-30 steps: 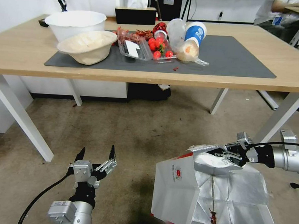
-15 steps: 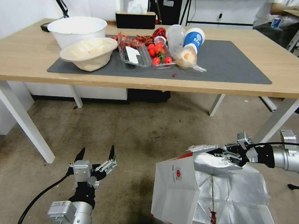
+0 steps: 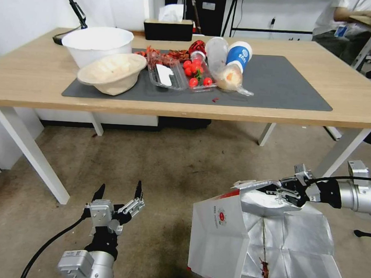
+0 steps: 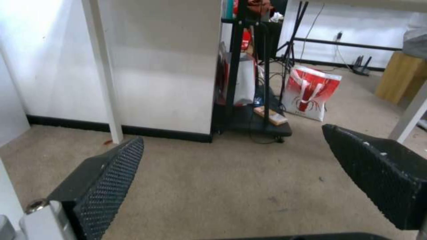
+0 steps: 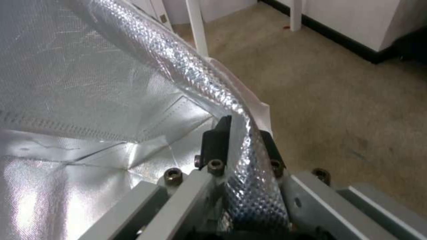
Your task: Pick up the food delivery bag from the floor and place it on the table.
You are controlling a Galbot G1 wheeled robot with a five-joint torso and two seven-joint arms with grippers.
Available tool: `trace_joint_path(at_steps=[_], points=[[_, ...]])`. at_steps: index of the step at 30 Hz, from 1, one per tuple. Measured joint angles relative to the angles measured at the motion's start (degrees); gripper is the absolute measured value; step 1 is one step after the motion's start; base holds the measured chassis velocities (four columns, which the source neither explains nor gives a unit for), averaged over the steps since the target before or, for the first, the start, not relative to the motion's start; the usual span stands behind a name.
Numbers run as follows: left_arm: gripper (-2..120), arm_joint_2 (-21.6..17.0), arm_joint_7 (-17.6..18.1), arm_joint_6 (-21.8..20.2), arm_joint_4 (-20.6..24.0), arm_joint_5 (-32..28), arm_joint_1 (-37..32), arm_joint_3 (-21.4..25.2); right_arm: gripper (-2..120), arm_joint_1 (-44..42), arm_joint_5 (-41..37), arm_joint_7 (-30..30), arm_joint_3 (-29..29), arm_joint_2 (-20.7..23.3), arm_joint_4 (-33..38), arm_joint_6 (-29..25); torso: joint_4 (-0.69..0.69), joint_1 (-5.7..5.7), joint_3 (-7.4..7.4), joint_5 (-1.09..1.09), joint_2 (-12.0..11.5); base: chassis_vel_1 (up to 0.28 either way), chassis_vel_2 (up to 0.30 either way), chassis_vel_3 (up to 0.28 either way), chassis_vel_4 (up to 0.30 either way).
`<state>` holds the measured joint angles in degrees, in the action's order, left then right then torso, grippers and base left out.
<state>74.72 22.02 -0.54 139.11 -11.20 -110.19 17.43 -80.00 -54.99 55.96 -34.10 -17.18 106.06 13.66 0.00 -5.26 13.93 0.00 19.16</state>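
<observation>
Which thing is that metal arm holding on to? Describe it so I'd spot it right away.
Look at the floor in front of the long wooden table. The right hand pinches the rim of the food delivery bag, an open white paper bag with red edges, a round red logo and shiny foil lining.

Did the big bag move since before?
Yes. The bag has moved up with the arms and camera; the table shifted because the camera rose.

food delivery bag (image 3: 218,232): white outside, red edges, small round red logo, silver quilted foil lining; counter (image 3: 362,92): light wood, white legs, dark grey mat (image 3: 279,83); floor (image 3: 171,163): brown-grey, dark stains; left pincer (image 3: 118,192): black cross-hatched pads (image 4: 111,173).
</observation>
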Motion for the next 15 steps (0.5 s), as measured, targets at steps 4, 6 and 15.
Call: trace_joint_path(at_steps=[4, 6, 15], points=[[100, 0.0, 0.0, 0.0, 0.1, -0.2, -0.2, -0.1, 0, -0.1, 0.0, 0.1, 0.0, 0.0, 0.0, 0.0, 0.0, -0.24, 0.44, 0.0, 0.7, 0.0, 0.0, 0.0, 0.0], [100, 0.0, 0.0, 0.0, 0.2, -0.2, -0.2, -0.1, 0, -0.1, 0.0, 0.4, 0.0, 0.0, 0.1, 0.0, 0.0, -0.43, 0.93, 0.0, 1.4, 0.0, 0.0, 0.0, 0.0], [100, 0.0, -0.1, 0.0, 0.2, -0.2, -0.3, -0.1, 0, 0.0, 0.0, 0.7, -0.1, -0.1, 0.2, 0.0, 0.0, -1.22, 2.6, 0.0, 3.8, 0.0, 0.0, 0.0, 0.0]])
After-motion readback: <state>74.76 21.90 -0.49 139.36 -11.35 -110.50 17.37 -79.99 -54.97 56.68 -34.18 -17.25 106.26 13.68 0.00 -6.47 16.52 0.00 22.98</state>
